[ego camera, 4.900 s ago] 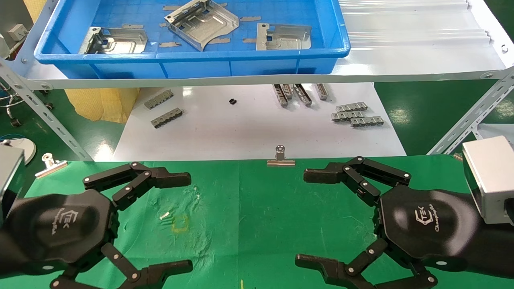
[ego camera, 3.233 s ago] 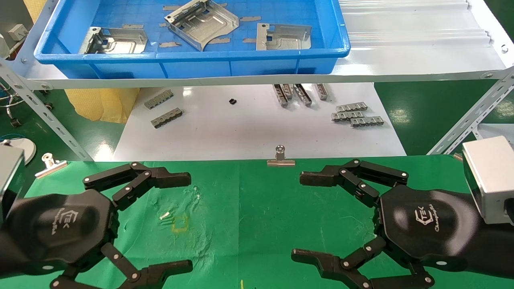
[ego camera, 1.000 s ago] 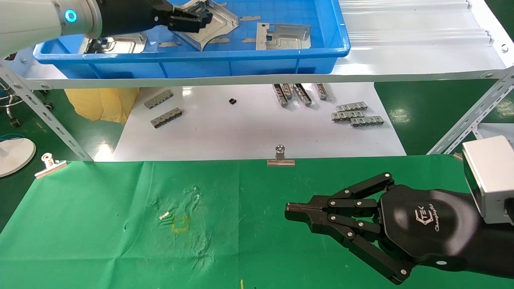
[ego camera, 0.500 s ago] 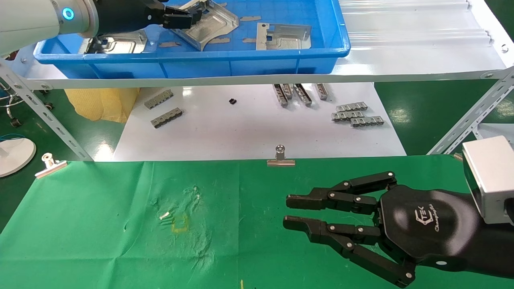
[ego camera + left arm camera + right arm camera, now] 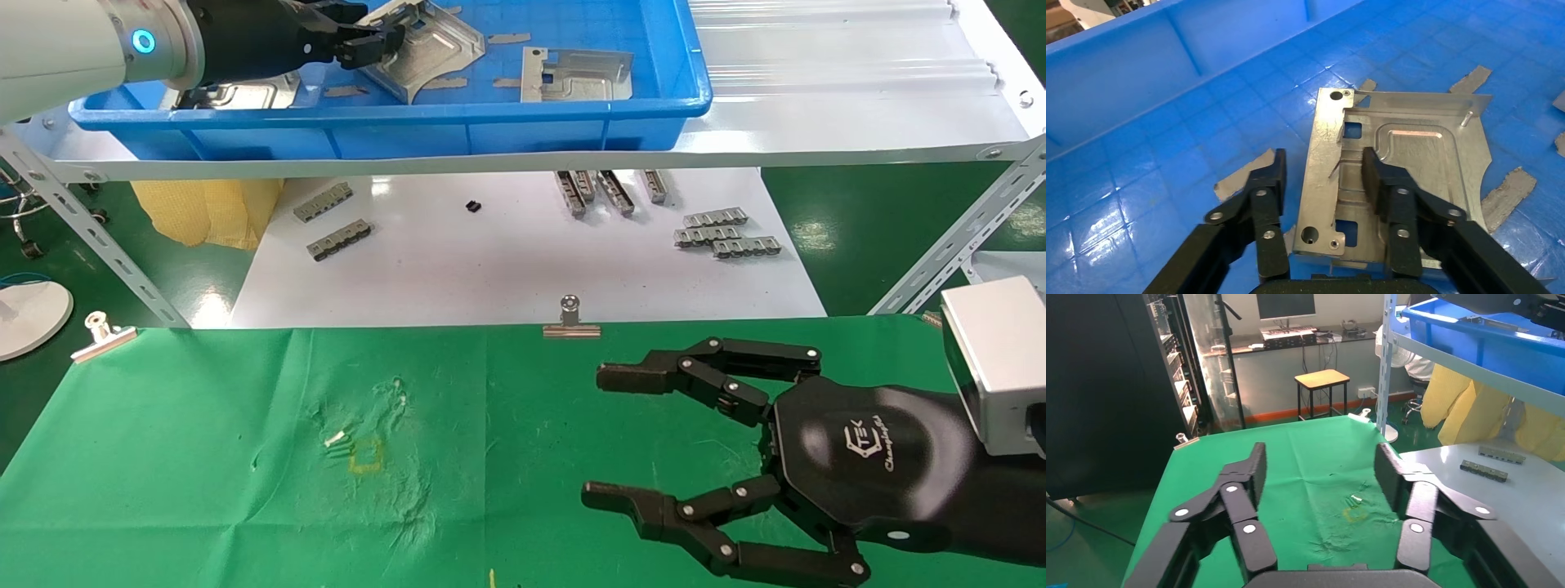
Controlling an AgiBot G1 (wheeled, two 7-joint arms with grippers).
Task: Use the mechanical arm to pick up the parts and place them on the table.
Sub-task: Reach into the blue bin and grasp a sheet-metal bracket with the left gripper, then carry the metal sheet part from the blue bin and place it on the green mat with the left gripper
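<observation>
Three silvery parts lie in the blue tray (image 5: 490, 122): one at the left (image 5: 245, 86), one in the middle (image 5: 433, 49), one at the right (image 5: 580, 75). My left gripper (image 5: 359, 41) reaches into the tray at the middle part. In the left wrist view the left gripper (image 5: 1322, 174) is open, and its fingers (image 5: 1269, 184) straddle the flanged edge of that part (image 5: 1413, 159) without clamping it. My right gripper (image 5: 603, 437) hovers open and empty over the green table (image 5: 204, 457), right of the yellow mark (image 5: 366, 456). The right wrist view shows the right gripper (image 5: 1321, 468) open too.
The tray stands on a raised shelf with slanted metal struts (image 5: 90, 237). Below lies a white board (image 5: 507, 269) with grey slotted strips (image 5: 727, 233). Binder clips (image 5: 571, 320) hold the cloth's far edge, one at the left (image 5: 102, 333).
My left arm has left the table and reached into the tray at the middle part. My right gripper shut, then spread its fingers open again over the last second.
</observation>
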